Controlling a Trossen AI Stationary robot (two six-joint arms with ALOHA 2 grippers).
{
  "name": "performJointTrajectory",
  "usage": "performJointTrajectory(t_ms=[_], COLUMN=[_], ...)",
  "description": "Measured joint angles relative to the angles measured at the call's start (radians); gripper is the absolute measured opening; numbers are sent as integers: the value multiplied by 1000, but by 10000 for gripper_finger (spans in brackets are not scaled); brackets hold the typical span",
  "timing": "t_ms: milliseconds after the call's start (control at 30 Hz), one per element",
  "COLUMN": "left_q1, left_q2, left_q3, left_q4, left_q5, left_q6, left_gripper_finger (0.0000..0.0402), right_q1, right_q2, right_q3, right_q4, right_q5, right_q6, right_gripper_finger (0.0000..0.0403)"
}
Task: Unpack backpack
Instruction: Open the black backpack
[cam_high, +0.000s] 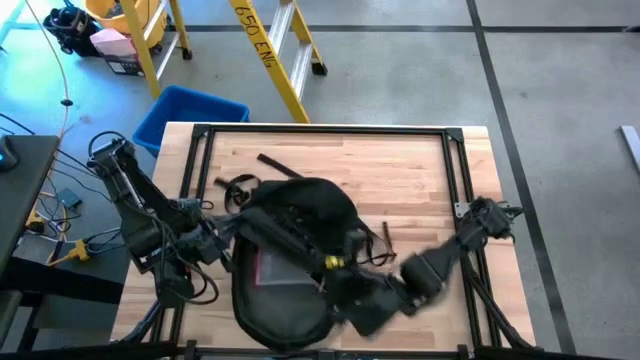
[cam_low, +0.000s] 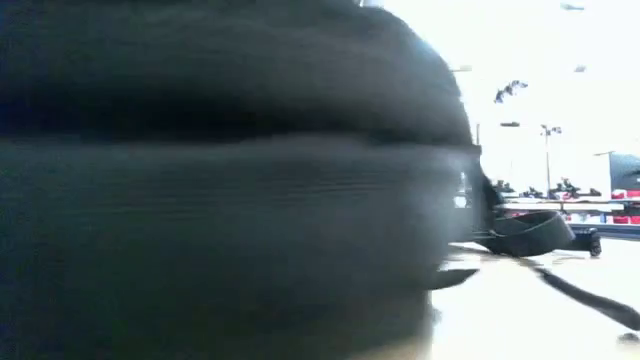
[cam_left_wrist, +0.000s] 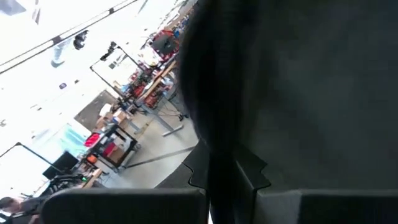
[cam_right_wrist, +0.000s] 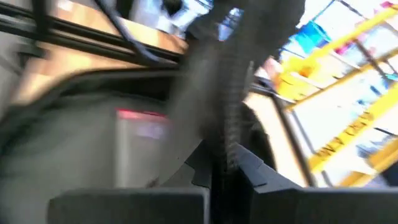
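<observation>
Black backpack (cam_high: 295, 215) fills low view

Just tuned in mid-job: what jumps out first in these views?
The big black backpack sprawls across the middle of the wooden table, mouth gaping, with something pink-edged showing inside. Both grippers are at it: the left gripper shut on its left edge, the right gripper shut on fabric at its lower right rim.
</observation>
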Motion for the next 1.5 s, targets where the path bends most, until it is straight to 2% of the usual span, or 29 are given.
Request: performJointTrajectory(t_ms=[267,433,633,800,1000,1033,1167,1233,1367,1500], left_q1=[46,119,123,116,184,209,356,426,526,569], left_q2=[2,-4,4,34,223,262,396,449,494,490], left_q3=[0,0,0,0,0,0,0,-1,-1,-1], left_q4=[-12,-18,57,165,413,463,607,615,626,630], left_q5=[9,221,367,560,637,678,985,1065,1149,1195], left_q6=[-51,-80,-93,-87,175,209,270,279,331,341], left_gripper_finger=[15,55,89,93,90,90,100,110,143,186], right_q1=[-289,-459,-598,-607,-595,-593,-591,-592,-586,-584], right_q2=[-35,-36,-41,-42,-48,-54,-81,-95,-113,-119], right_q3=[-1,-1,0,0,-1,-1,-1,-1,-2,-2], right_q4=[-4,-44,-136,-167,-158,-155,-164,-171,-202,-240], right_q5=[7,-45,-117,-112,-134,-136,-193,-216,-233,-241], right_q6=[-116,-51,72,94,94,96,123,136,154,162], right_gripper_finger=[0,0,0,0,0,0,0,0,0,0])
